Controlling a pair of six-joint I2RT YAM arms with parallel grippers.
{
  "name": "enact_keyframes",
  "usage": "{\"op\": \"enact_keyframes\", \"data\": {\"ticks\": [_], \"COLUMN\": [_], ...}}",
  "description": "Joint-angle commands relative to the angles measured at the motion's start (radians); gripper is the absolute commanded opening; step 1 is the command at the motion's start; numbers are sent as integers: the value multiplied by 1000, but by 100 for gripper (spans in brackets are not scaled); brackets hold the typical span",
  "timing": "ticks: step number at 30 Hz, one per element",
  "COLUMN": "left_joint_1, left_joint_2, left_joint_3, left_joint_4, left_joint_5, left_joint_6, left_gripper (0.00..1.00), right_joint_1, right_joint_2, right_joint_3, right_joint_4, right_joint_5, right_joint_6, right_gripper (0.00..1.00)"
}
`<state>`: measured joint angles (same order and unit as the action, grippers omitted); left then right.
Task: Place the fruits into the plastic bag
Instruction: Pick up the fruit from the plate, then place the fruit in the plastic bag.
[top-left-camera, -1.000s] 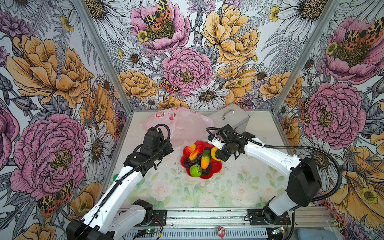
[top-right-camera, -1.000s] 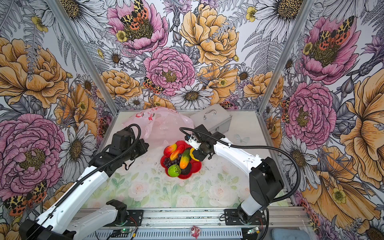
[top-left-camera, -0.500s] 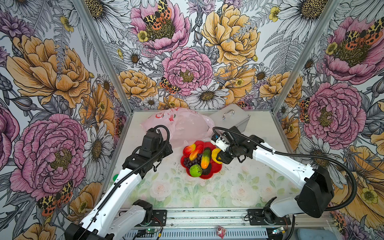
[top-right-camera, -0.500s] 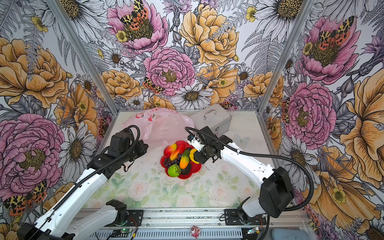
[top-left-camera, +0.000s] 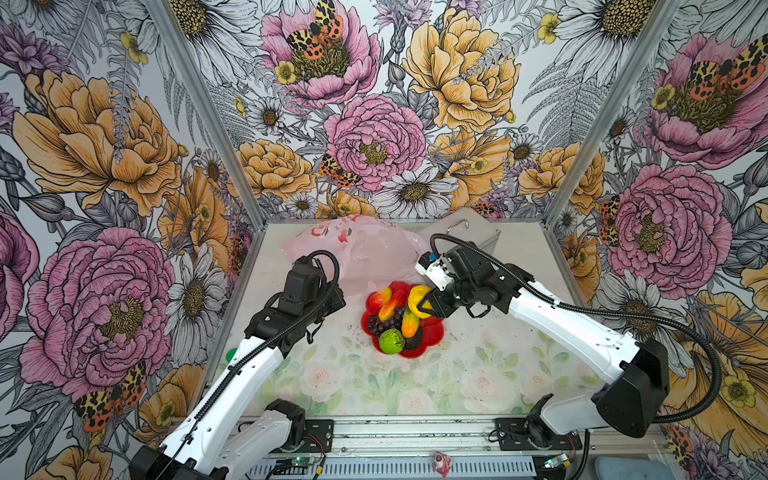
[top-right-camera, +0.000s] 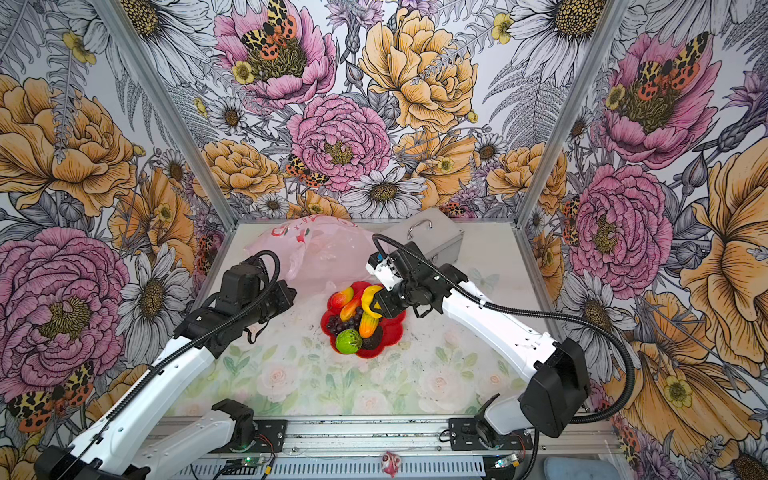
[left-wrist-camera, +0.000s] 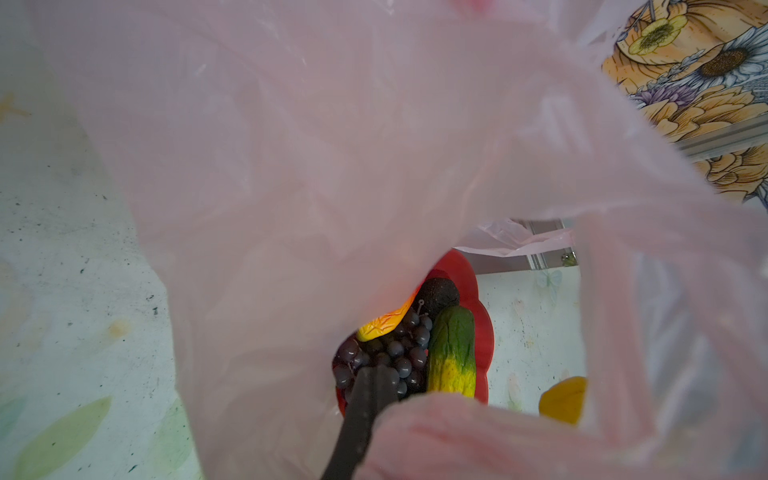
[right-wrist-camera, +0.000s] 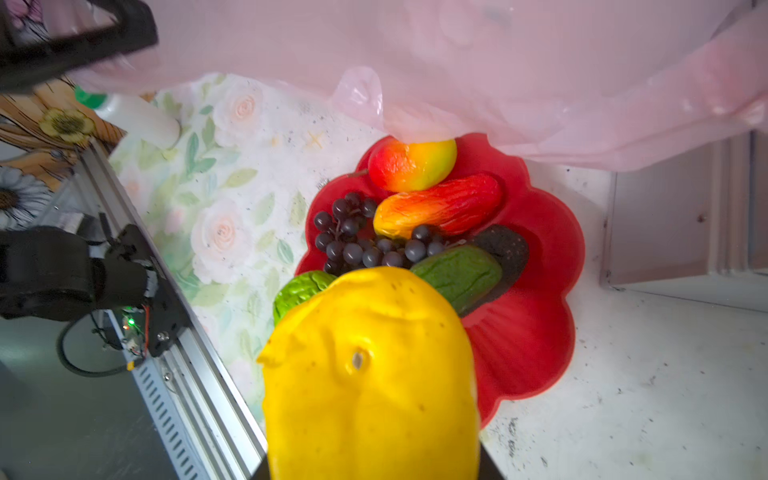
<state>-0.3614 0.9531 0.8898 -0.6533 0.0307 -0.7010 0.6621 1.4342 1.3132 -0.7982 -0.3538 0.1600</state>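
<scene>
Three walls (top-left-camera: 374, 137) papered with large pink, orange and white flowers are joined by aluminium posts (top-left-camera: 206, 112), and a pale rose-printed tabletop (top-left-camera: 374, 378) is bounded in front by a metal rail (top-left-camera: 415, 429).

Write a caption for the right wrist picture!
Yellow lemon held up front, red dish of toy fruit behind, pink bag beyond.

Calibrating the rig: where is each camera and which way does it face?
Top views: overhead, looking down on left arm, right arm, red dish, plastic bag.
Left wrist: on left arm, looking through the bag at grape bunch; own finger shows.
Right wrist: on right arm, facing the dish past the gripped lemon.
All share the dish.
</scene>
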Motion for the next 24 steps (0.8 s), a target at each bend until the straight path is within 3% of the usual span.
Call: {"op": "enact_keyframes", "data": {"ticks": [1, 13, 24], "left_joint_1": [9, 7, 3], "left_joint_2": [-20, -32, -39], "left_joint_3": [-6, -6, -2], "left_joint_4": [4, 5, 4], "left_joint_5": [3, 1, -10], "left_joint_6": [6, -5, -8], "left_gripper": [0, 0, 0], "right_joint_1": [8, 8, 8], "right_joint_2": [-29, 7, 93], "right_joint_3": [45, 135, 214], "right_joint_4": [107, 313, 363], "right_joint_5": [-72, -131, -107], "right_joint_6": [128, 381, 542], "right_gripper": [23, 22, 21]}}
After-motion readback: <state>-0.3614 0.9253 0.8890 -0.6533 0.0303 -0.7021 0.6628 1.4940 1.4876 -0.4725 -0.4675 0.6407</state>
